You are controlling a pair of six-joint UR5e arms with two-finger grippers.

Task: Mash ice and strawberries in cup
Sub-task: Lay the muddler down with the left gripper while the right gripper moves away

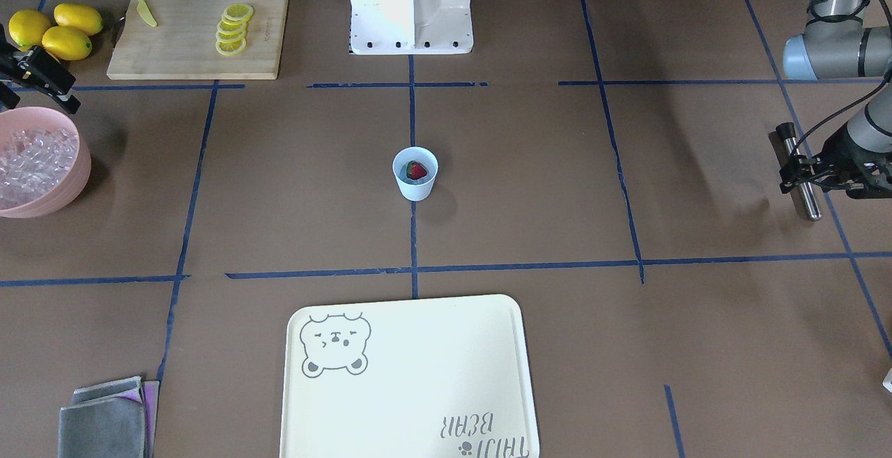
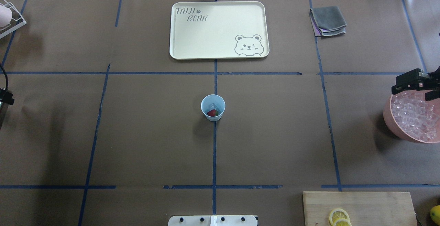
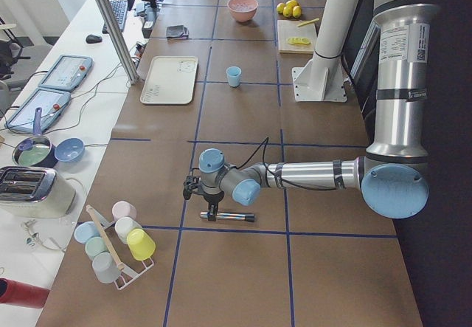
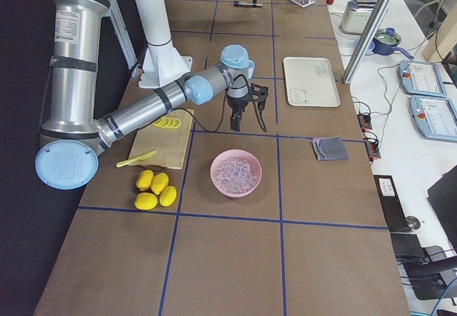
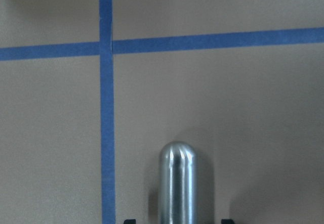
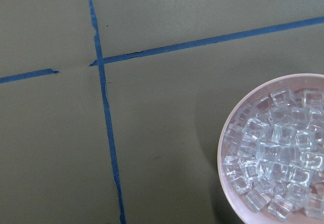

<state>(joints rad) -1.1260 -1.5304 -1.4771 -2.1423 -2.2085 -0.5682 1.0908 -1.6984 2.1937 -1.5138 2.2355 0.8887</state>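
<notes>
We see the cup (image 2: 206,105) at table centre, strawberry (image 2: 212,113) inside.
Only overhead shows ice (image 2: 213,106) at berry's 12 o'clock. Right gripper (image 4: 246,116) spread above pink bowl (image 2: 388,116), 3 o'clock; left gripper (image 1: 800,178) unclenched astride steel rod (image 1: 808,203), 9 o'clock.

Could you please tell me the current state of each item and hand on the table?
cup: upright, holding strawberry and ice.
pink bowl: filled with ice cubes.
steel rod: lying flat on the table.
left hand: open, straddling the rod.
right hand: open, empty, near the bowl.
</notes>
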